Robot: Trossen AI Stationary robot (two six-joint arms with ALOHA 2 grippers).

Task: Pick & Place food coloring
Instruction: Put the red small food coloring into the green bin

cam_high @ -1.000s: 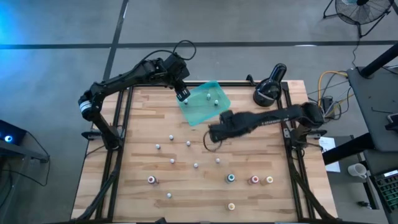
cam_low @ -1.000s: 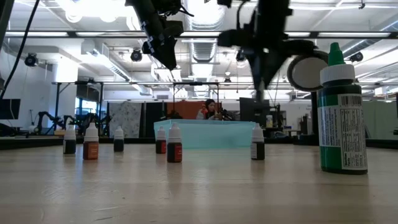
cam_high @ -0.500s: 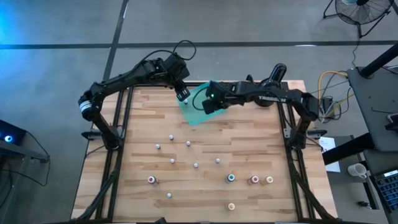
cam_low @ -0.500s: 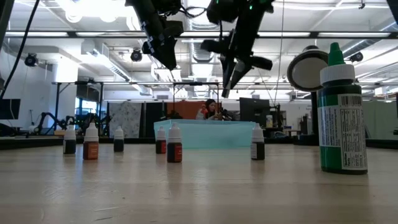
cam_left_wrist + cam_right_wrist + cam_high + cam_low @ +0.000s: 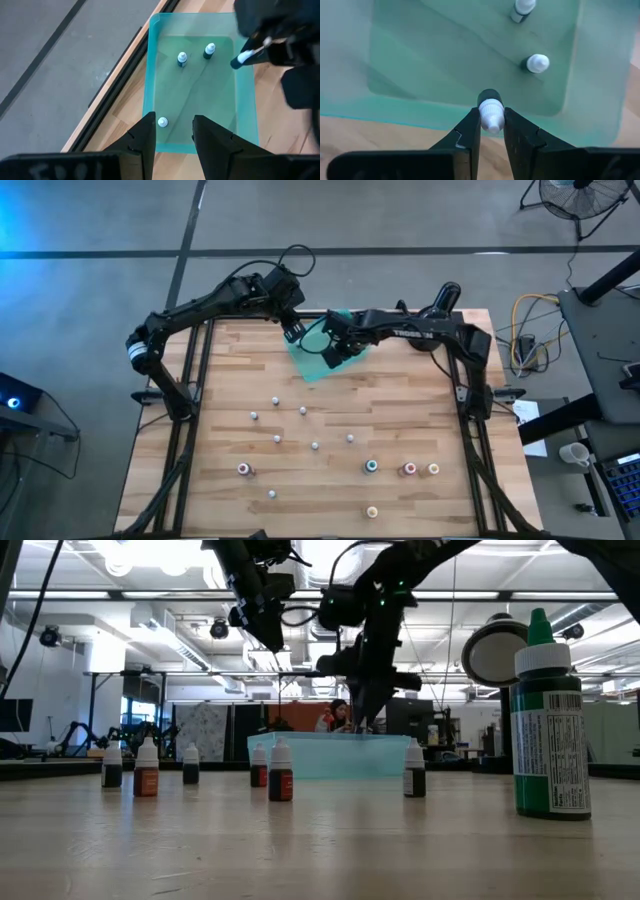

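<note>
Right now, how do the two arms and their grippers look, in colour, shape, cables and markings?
Both arms are dark, slim and jointed. The left arm has a pale band near its base and a black cable looping above its wrist. The right arm bears white lettering, too small to read. The left gripper and the right gripper each have two flat dark fingers.

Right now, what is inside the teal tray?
Three white-capped food coloring bottles stand inside the teal tray. The right gripper holds a fourth above it. The tray's part under that arm is hidden.
</note>
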